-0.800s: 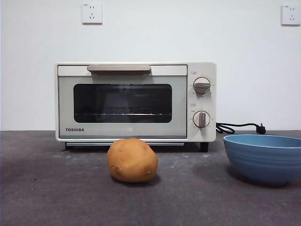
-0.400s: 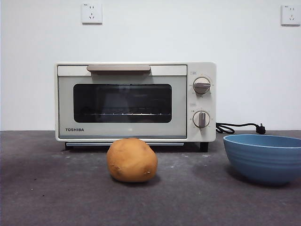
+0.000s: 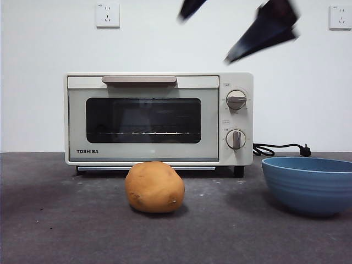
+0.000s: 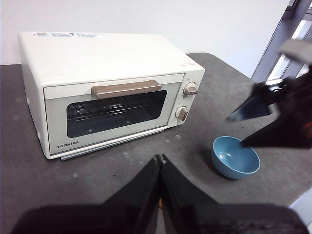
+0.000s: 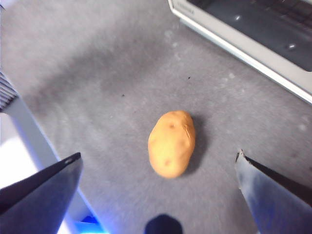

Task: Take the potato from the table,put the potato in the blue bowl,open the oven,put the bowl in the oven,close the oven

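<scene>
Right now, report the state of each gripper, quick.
Left gripper: shut, holding nothing, waiting back from the oven.
Right gripper: open, empty, high above the potato.

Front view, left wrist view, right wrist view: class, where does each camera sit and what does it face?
Front: table height, level on potato, oven, blue bowl; right gripper up high.
Left wrist: above left gripper, shut, facing oven, bowl.
Right wrist: above right gripper's open jaws, looking down on potato.
All share the oven.
</scene>
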`<move>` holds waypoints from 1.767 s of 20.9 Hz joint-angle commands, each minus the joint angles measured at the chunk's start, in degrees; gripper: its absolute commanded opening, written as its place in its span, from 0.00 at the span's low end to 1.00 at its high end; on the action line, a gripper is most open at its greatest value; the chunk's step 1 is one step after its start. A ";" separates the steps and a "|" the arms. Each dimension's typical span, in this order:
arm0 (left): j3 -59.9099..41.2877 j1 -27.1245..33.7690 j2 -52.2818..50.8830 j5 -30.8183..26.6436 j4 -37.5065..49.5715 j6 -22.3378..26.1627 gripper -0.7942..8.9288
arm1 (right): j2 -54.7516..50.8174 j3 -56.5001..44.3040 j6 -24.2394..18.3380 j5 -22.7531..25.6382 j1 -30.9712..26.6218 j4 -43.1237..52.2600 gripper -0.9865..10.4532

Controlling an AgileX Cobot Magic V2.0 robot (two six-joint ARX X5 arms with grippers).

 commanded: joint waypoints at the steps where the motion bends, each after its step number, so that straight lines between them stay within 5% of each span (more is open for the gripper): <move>1: 0.13 -0.20 -0.04 0.15 0.44 0.68 0.07 | 4.26 0.02 1.14 1.31 1.90 2.73 0.64; 6: 0.13 -0.20 -0.04 0.15 0.42 0.68 0.07 | 15.21 0.02 2.21 5.79 4.50 8.76 0.64; 17: 0.13 -0.20 0.00 0.09 0.39 0.68 0.07 | 29.33 0.02 4.09 6.67 6.56 15.93 0.63; 18: 0.13 -0.20 0.00 0.09 0.39 0.68 0.07 | 29.88 0.02 4.04 7.37 6.91 16.37 0.61; 24: 0.13 -0.24 0.00 0.09 0.39 0.68 0.07 | 29.97 0.02 4.07 8.55 7.04 16.59 0.07; 32: 0.13 -0.24 0.00 0.09 0.42 0.68 0.07 | 21.27 0.02 3.89 8.79 6.67 16.22 0.07; 37: 0.13 -0.24 0.00 0.09 0.44 0.70 0.07 | 7.15 0.02 1.09 14.73 3.28 4.31 0.07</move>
